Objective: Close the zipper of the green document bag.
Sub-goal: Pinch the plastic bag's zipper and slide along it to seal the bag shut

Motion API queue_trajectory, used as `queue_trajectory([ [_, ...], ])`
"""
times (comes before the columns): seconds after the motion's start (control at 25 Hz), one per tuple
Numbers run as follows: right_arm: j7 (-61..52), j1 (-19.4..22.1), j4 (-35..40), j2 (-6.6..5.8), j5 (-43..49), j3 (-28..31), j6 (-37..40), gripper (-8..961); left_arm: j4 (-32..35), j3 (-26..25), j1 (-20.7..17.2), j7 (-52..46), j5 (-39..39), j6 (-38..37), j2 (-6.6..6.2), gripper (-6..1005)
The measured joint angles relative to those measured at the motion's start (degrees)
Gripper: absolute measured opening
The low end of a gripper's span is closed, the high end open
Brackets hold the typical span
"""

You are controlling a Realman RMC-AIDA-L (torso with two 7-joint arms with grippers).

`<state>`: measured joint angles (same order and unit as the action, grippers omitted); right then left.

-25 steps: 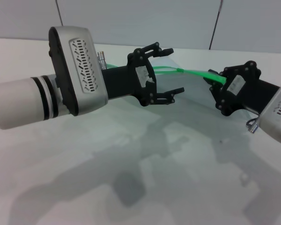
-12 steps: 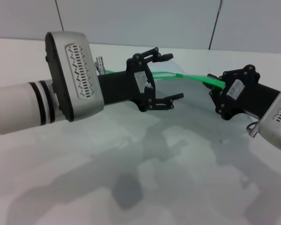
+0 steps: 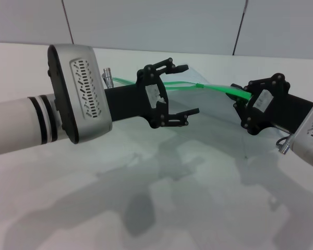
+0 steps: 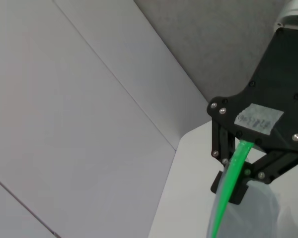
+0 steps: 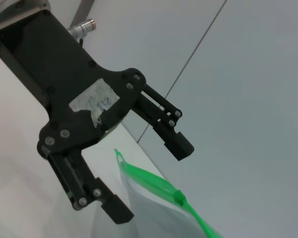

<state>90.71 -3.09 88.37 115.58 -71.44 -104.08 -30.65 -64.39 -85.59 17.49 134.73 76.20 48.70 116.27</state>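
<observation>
White arms (black-banded), black jaws

A white desk (image 3: 146, 208) fills the lower frame, soft grey shadows across it. Pale grey wall panels (image 3: 156, 23) with thin dark seams span the top.

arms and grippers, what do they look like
Both arms have white forearms, the left with black bands, ending in silver wrist housings with slotted vents. Beyond each sits a black block carrying a black linkage gripper with silver screws and a small pale label: left gripper, right gripper. A silver connector sticks out beside each wrist.
</observation>
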Motion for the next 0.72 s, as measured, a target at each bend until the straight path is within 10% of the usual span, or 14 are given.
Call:
queue_trajectory([
  [0.36,0.1,-0.1,-0.3,0.06,0.0,0.1,0.0,74,-0.4,0.5,0.1,4.2,0.0,0.4,0.02,794],
  [0.72,-0.2,-0.2,-0.5,0.08,0.0,0.2,0.0,79,-0.5,0.7,0.3,5.9,0.1,0.8,0.02,559],
])
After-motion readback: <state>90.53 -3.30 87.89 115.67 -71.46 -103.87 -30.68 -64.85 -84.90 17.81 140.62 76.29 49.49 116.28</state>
